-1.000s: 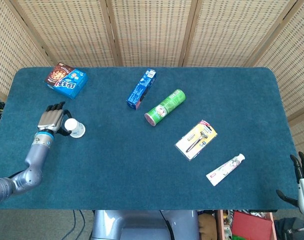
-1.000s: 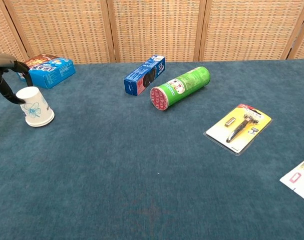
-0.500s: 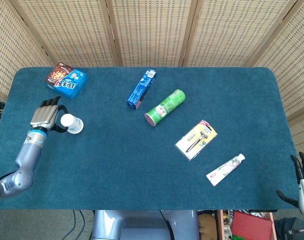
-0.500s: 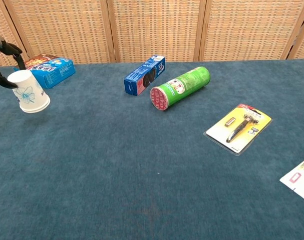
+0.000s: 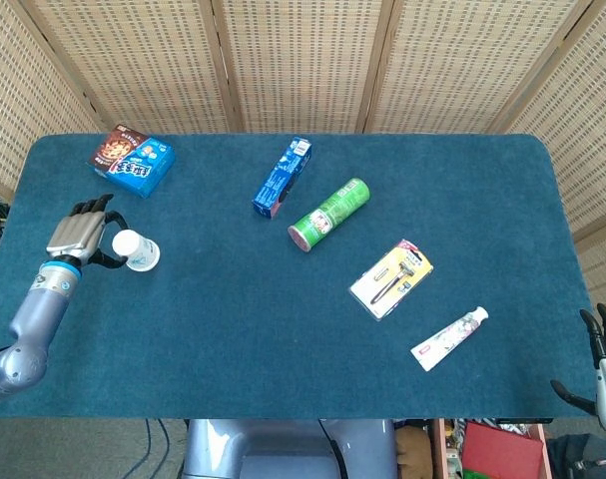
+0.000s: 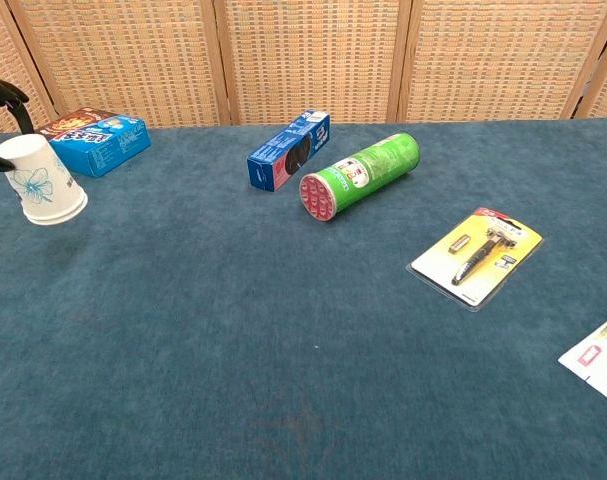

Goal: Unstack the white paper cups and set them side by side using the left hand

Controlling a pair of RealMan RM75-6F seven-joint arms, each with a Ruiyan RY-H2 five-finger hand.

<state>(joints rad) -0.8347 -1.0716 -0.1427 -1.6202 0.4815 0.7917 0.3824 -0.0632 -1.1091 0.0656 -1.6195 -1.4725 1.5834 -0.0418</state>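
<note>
The left hand point(image 5: 75, 235) held the white paper cup with a blue flower print point(image 5: 135, 250) between thumb and fingers, mouth down and tilted. Over the last second it had carried the cup toward the counter's point(image 5: 233, 329) left edge and nearer the blue snack box point(image 5: 133, 161); in the chest view the cup point(image 6: 38, 180) sat almost at the frame's left border. Only one cup showed, so whether a second nested inside could not be told. That drift probably meant the separating had not begun. Far right, the right hand point(image 5: 604, 361) was over the counter's right edge, fingers apart, holding nothing.
</note>
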